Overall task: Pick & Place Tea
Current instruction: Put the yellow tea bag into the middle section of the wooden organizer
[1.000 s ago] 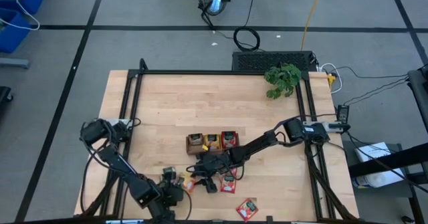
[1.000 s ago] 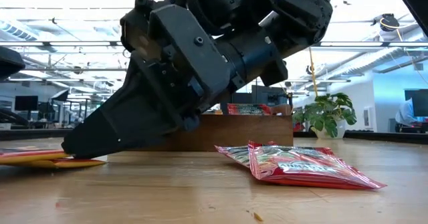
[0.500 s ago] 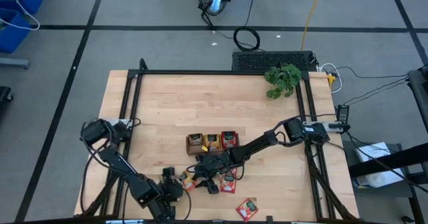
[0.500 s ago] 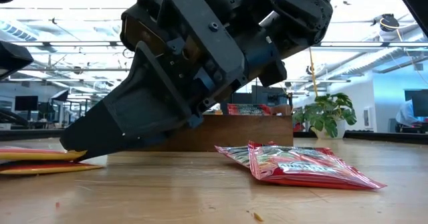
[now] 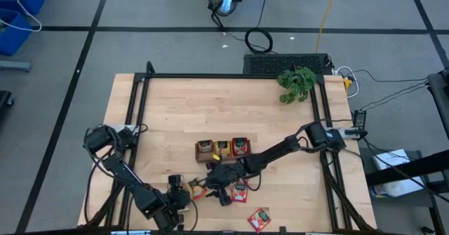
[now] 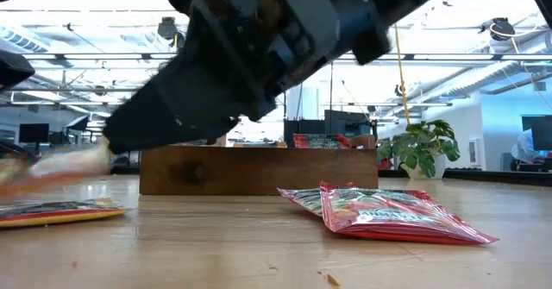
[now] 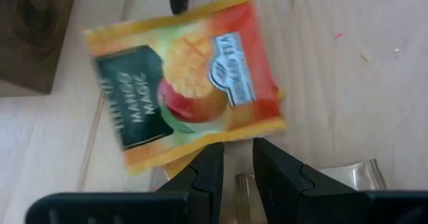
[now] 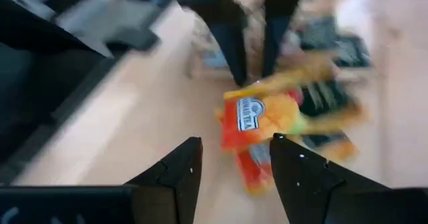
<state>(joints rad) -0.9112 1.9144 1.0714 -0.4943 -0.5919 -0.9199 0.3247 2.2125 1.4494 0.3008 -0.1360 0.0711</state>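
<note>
From above, the left gripper is part-open near an orange sachet at the table's six o'clock edge, the right gripper hovering parted beside it. At the left wrist, the tilted sachet is showing "MANGO MAGIC".

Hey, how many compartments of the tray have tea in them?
3. In the tray, the left compartment holds dark sachets, the middle one orange sachets, the right one red sachets. How many sachets each holds cannot be told.
</note>
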